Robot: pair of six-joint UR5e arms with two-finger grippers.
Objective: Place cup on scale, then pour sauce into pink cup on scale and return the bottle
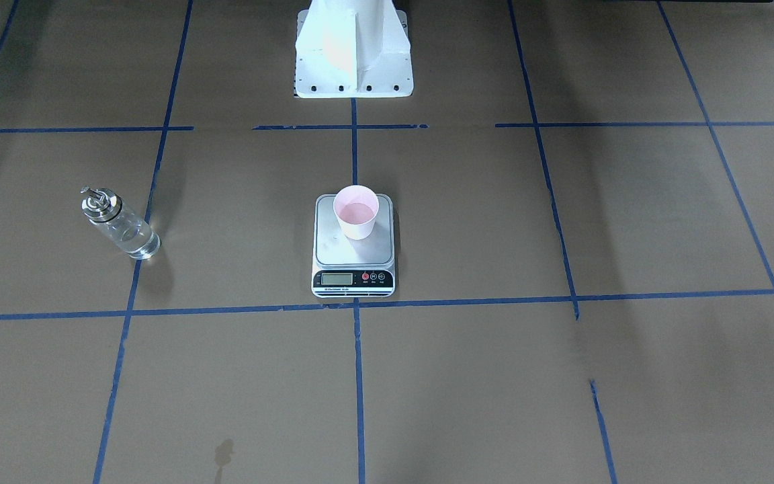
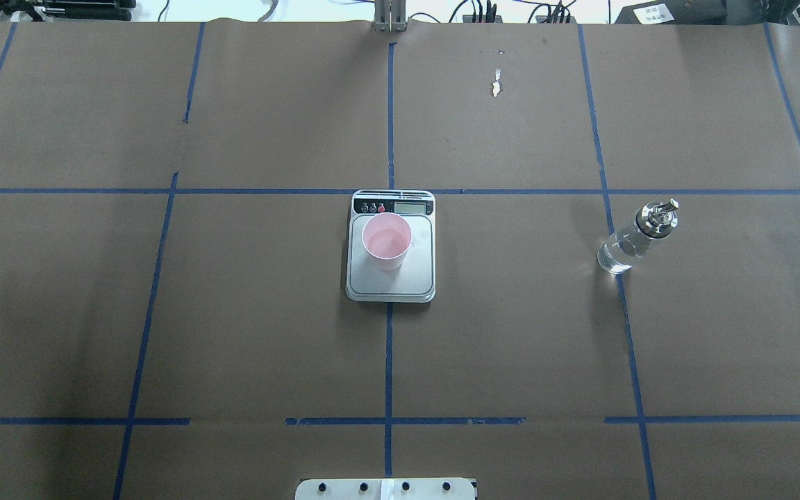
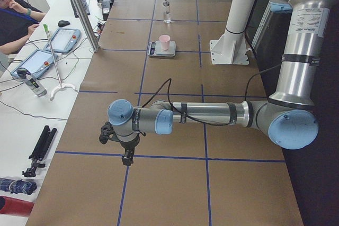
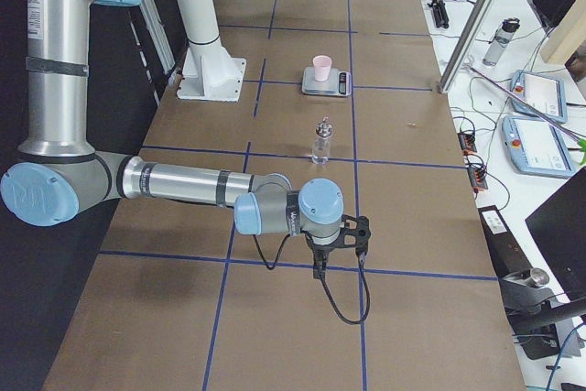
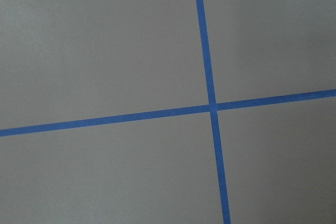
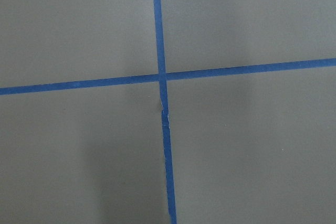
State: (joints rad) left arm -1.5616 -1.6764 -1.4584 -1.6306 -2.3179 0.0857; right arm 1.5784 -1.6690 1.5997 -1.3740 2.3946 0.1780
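Note:
The pale pink cup (image 1: pixel 356 214) stands upright on the steel platform of the scale (image 1: pixel 353 259) at the table's middle; it also shows in the overhead view (image 2: pixel 386 241). Its inside shows a level surface that looks like liquid. The clear glass bottle (image 1: pixel 118 223) with a silver spout stands upright on the table on my right side (image 2: pixel 632 239), holding clear sauce. My left gripper (image 3: pixel 127 157) and right gripper (image 4: pixel 320 270) hang over bare table at the far ends, away from everything. I cannot tell whether they are open or shut. Both wrist views show only paper and tape.
Brown paper with a blue tape grid covers the table. The white robot base (image 1: pixel 353 60) stands behind the scale. Side desks hold tablets (image 3: pixel 29 62) and cables; a metal post (image 3: pixel 79 9) stands at the table's edge. A person (image 3: pixel 13 17) sits there.

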